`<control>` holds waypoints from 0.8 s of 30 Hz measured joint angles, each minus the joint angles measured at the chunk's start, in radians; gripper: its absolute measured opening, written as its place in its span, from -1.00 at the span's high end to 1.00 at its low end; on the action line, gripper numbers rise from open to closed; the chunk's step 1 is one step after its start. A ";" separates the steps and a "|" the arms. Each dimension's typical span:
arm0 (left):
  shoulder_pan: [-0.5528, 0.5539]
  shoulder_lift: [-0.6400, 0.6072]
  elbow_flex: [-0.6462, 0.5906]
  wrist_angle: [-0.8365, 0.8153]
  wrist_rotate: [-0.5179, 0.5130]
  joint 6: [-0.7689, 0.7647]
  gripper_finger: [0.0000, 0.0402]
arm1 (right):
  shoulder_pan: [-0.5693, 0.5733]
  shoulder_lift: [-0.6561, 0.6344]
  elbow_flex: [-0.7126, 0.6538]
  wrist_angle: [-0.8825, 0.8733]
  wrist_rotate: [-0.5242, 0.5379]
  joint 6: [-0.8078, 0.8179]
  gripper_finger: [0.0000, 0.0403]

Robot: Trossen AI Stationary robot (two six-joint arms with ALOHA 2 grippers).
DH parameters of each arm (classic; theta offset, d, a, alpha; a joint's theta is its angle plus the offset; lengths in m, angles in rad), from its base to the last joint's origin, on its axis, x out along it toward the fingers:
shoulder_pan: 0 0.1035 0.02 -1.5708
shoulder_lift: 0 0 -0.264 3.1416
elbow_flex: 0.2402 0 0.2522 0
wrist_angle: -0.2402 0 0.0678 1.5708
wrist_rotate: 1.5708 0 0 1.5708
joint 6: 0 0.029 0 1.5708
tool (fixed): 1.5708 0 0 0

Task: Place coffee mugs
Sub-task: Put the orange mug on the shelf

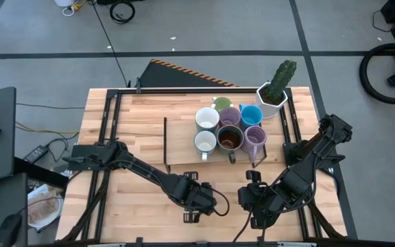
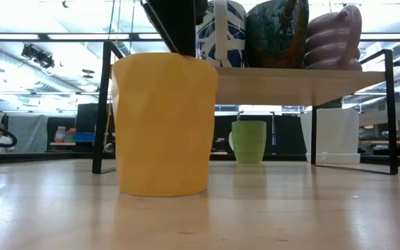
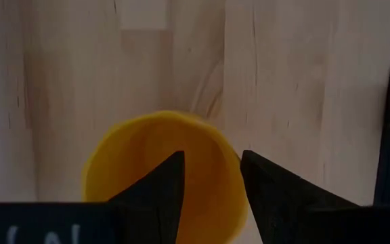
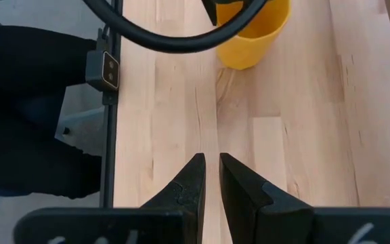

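While the left gripper [image 3: 210, 177] hangs above the near edge of the desk [image 1: 129, 206], its jaws are part open over the mouth of the orange mug [image 3: 161, 173], not holding it. This yellow-orange mug stands upright on the wood, right under those jaws. Just beside it, the right gripper [image 4: 210, 171] hangs over bare wood with its jaws almost shut and nothing between them. From the right jaws, the orange mug is a short way ahead.

Farther back from both jaws stands a small shelf [image 1: 184, 147] with black legs. On top of it sit six mugs close together: two white mugs [image 1: 206, 118], a dark brown mug [image 1: 230, 138], two purple mugs [image 1: 255, 137] and a blue mug [image 1: 251, 114]. A green mug [image 2: 248, 142] stands on the desk behind the shelf. Beyond the shelf, at the far right corner, is a white pot [image 1: 271, 98] with a cactus [image 1: 282, 77].
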 joint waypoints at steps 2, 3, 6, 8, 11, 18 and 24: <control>0.000 -0.008 -0.002 -0.002 0.004 0.004 0.23 | 0.000 0.000 0.000 0.000 0.000 0.000 0.75; 0.000 -0.013 -0.003 -0.005 0.004 0.002 0.23 | 0.000 0.000 0.000 0.000 0.000 0.000 0.75; 0.000 -0.022 -0.003 0.001 0.007 -0.009 0.23 | 0.000 0.000 0.000 0.000 0.000 -0.001 0.75; 0.000 -0.026 -0.002 0.000 0.010 -0.021 0.23 | 0.000 0.000 0.000 0.000 0.000 -0.001 0.75; 0.000 -0.023 -0.002 0.011 0.035 -0.030 0.23 | 0.000 0.000 0.000 -0.001 0.000 -0.001 0.76; -0.002 -0.007 0.000 0.050 0.040 -0.024 0.23 | 0.000 0.000 0.000 0.001 0.007 0.000 0.76; -0.002 0.039 -0.001 0.044 0.041 0.017 0.23 | 0.001 0.000 0.000 0.000 0.007 0.000 0.76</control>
